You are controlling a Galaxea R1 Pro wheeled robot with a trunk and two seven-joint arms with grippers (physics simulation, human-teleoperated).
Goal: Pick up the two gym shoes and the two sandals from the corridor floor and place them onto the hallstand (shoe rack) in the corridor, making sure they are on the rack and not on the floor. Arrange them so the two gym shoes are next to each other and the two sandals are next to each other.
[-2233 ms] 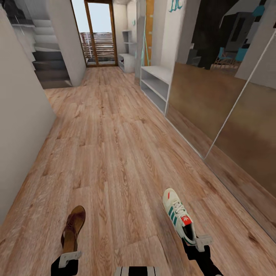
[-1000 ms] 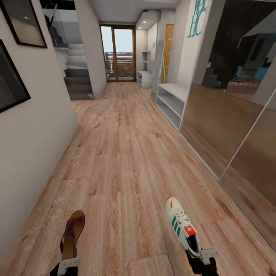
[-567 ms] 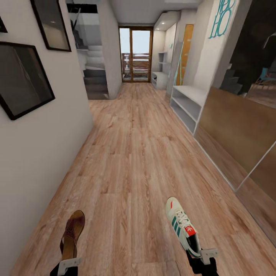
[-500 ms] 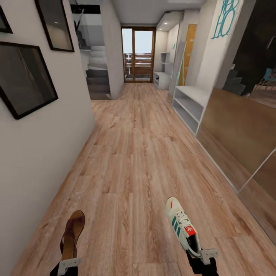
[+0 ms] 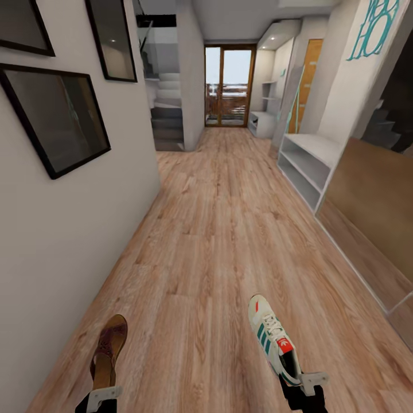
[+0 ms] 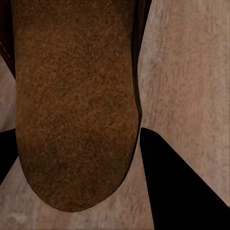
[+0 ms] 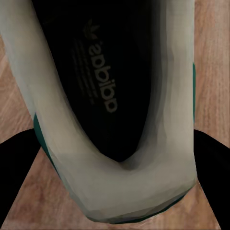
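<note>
Corridor floor (image 5: 229,229) now stretches further ahead; our view has swung leftward. Left gripper (image 5: 97,396) grips sandal (image 5: 108,350), right gripper (image 5: 304,385) grips gym shoe (image 5: 272,338). Hallstand (image 5: 264,123) far ahead: still transporting.

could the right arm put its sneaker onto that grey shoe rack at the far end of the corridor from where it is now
Probably not yet. The right gripper holds the gym shoe close to the robot, while the hallstand stands far down the corridor floor by the glass door. The floor between looks open, so driving closer should work.

Head camera tilted up, revealing wall pictures (image 5: 57,117) and doorway (image 5: 229,86).
</note>
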